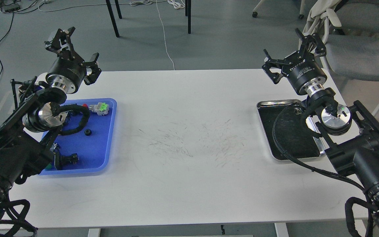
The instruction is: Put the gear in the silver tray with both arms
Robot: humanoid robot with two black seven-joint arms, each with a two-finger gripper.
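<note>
A small black gear [87,132] lies in the blue tray [110,131] below the empty, spread-fingered left gripper [74,44], far across from the silver tray [265,104] under the likewise open right gripper [291,49].

A white table [183,158] carries a blue plastic tray [108,154] on its left side. In this tray lie a grey connector with a green part [99,108] and some small black pieces. Behind the table stand dark legs [112,18], a grey chair [357,52] and cables [164,36] on the floor.
</note>
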